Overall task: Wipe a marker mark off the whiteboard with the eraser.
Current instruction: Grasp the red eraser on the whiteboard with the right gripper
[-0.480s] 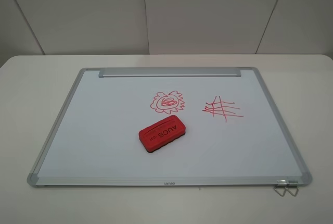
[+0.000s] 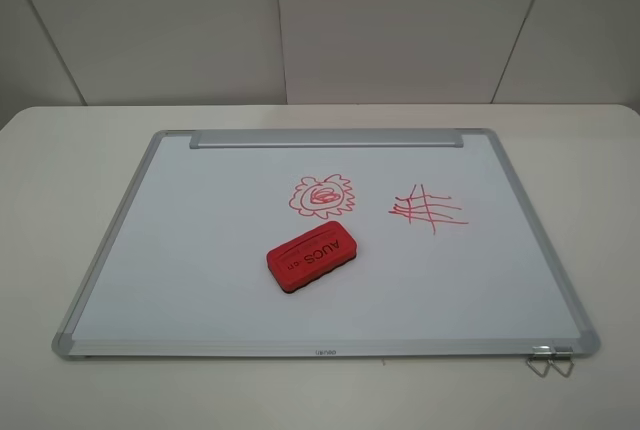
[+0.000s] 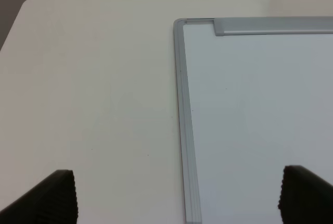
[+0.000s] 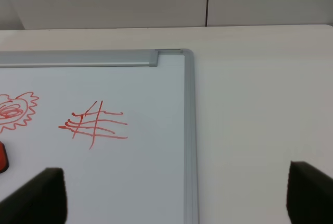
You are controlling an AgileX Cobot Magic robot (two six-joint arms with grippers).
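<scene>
**Eraser untouched, both grippers wide open and empty**

Eraser (image 2: 311, 256) lies flat on the whiteboard (image 2: 180, 250), turned at an angle, just beside the near edge of the marker mark (image 2: 321, 196), with no arm near it in the high view. The left gripper (image 3: 179, 198) hangs over the board's left frame, its jaws spread wide with nothing between them. The right gripper (image 4: 174, 195) hangs over the right frame, spread just as wide and equally empty.

The pick-up looks like the first weak spot. The block sits skewed, so jaws that come down square to the board would catch its corners and could spin or push it instead of clamping it. A tilted grasp would lift one side of the felt base, and the wipe would leave streaks.

The second risk is the crosshatch grid (image 2: 428, 209), which sits near the mark on its right. A sweep that runs too wide on that side would smear lines meant to stay.

The board also appears to rest loose on the table (image 2: 60, 150), so hard downward pressure could slide it mid-stroke.
</scene>
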